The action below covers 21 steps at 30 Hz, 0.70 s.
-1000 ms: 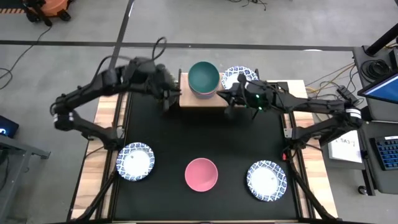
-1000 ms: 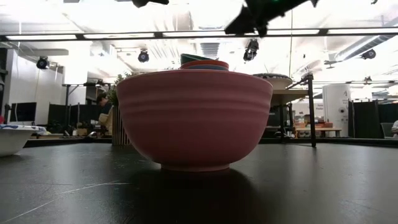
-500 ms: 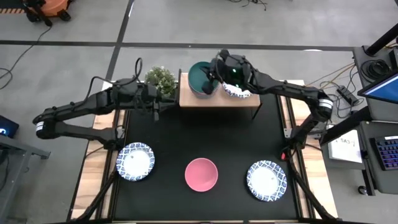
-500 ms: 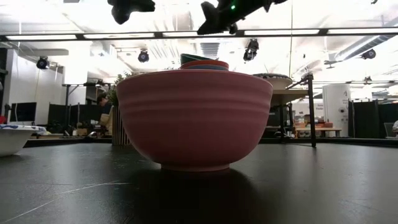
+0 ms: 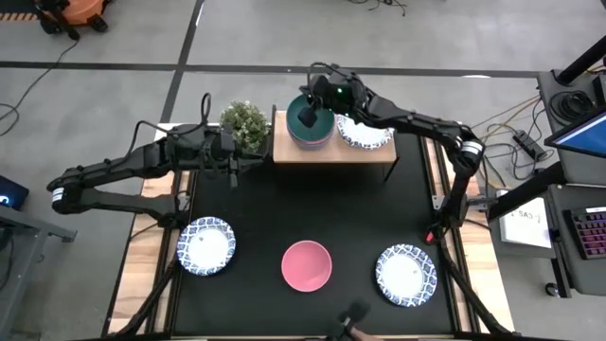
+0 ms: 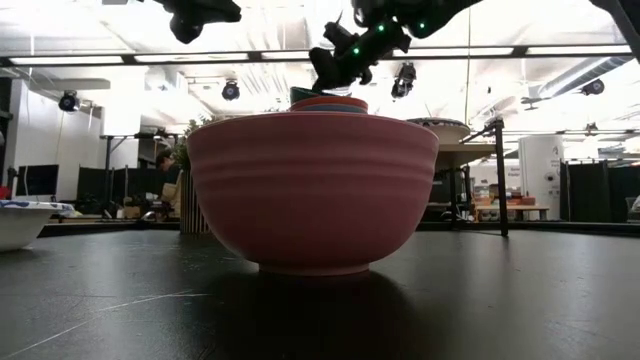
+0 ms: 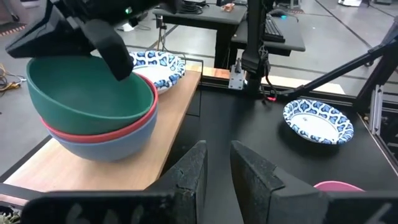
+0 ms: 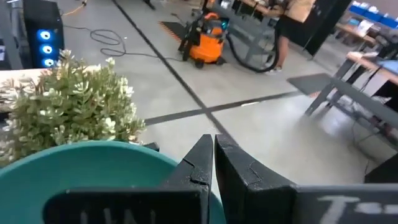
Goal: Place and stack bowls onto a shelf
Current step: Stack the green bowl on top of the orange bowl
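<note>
Now the right gripper (image 5: 310, 117) has swung left from the patterned bowl (image 5: 365, 132) to the green bowl (image 5: 305, 116) topping the stack on the shelf (image 5: 331, 152), fingers nearly closed, holding nothing; left gripper (image 5: 231, 170) waits left of the shelf, slightly parted, empty

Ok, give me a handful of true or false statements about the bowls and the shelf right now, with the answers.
1. The green bowl tops a stack on the shelf. True.
2. The pink bowl sits on the shelf. False: it is on the black table.
3. Two patterned bowls are on the table. True.
4. The right gripper hovers over the pink bowl. False: it is at the green bowl.
5. The potted plant stands right of the shelf in the high view. False: it is left.
</note>
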Available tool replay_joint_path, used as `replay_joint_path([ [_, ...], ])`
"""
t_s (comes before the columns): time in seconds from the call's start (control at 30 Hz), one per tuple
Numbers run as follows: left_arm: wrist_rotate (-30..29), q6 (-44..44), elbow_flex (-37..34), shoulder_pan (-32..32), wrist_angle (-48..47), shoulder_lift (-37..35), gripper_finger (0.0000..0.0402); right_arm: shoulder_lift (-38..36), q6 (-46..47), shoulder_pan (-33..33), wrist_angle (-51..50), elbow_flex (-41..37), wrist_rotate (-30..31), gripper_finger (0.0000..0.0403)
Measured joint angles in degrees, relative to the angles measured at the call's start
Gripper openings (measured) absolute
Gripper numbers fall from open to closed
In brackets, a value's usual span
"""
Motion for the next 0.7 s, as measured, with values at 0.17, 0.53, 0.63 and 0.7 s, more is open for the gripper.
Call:
replay_joint_path([
  [0.17,0.0,0.6,0.0,0.0,0.0,0.0,0.0052,0.2,1.1,-0.6,-2.2,0.2,-0.9,0.0009],
  [0.53,0.0,0.9,-0.9,0.0,1.7,2.0,0.0052,0.1,3.3,-0.6,1.2,0.1,-6.0,0.0009],
  [0.63,0.0,0.9,-1.5,0.0,3.0,2.6,0.0052,0.1,5.5,-0.5,4.5,0.1,-10.9,0.0009],
  [0.7,0.0,0.9,-1.9,0.0,3.6,2.9,0.0052,0.5,6.4,-0.5,5.5,0.1,-12.6,0.0009],
])
